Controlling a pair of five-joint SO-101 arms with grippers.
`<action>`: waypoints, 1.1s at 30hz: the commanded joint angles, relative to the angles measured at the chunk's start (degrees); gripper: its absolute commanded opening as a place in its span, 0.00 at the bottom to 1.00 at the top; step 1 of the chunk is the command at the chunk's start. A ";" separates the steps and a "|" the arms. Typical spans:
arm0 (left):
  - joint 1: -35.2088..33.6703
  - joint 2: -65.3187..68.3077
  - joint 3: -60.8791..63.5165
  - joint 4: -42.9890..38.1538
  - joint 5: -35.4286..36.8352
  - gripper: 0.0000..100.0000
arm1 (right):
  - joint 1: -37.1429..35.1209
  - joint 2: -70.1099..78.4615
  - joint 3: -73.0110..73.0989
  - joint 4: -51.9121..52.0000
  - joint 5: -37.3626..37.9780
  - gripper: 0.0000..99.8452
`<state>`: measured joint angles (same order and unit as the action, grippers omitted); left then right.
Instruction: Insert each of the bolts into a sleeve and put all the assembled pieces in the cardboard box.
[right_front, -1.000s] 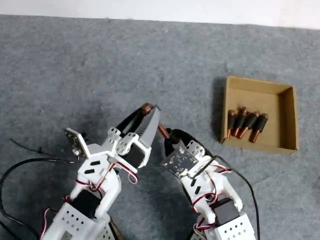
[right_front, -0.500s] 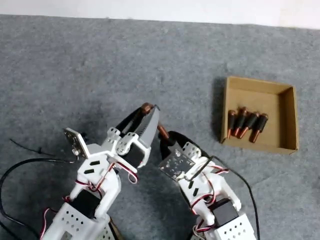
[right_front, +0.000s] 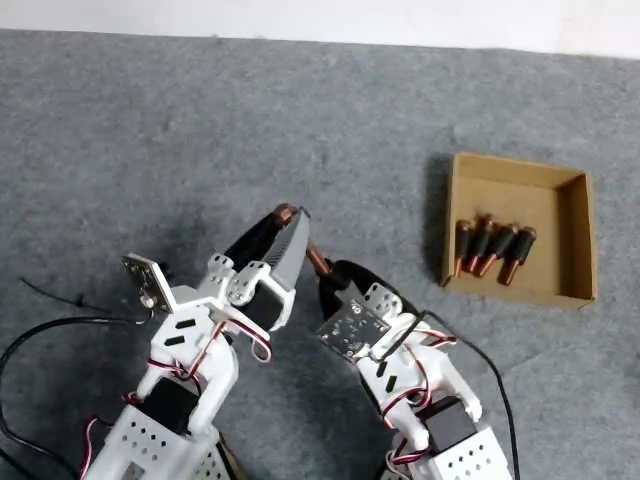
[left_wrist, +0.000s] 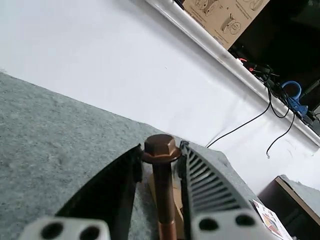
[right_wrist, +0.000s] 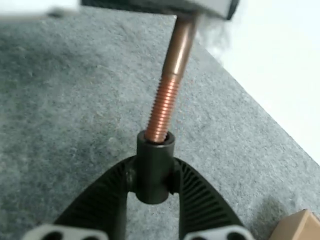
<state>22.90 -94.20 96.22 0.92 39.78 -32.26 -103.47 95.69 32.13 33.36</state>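
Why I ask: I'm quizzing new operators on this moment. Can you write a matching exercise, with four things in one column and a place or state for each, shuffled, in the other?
Things
1. bolt
2. sleeve
3. assembled pieces
4. cardboard box

Places or states
A. resting on the grey mat
B. gripped in the right tool
C. lying in a row inside the box
D. gripped near its head in the left tool

Pairs: 1-D, 2-B, 3-C, 4-A
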 joint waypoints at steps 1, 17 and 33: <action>-0.13 -0.92 1.45 0.09 0.00 0.00 | -0.48 -0.40 6.81 -2.86 0.09 0.00; -0.13 -0.92 1.45 0.09 0.00 0.00 | -2.07 -0.40 6.81 -2.68 -2.81 0.00; -1.89 -1.01 1.45 -0.26 -0.09 0.00 | -5.85 -0.40 6.99 -1.71 -2.81 0.00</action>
<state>22.55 -94.29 96.22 0.92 39.69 -36.13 -103.47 95.69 31.34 30.99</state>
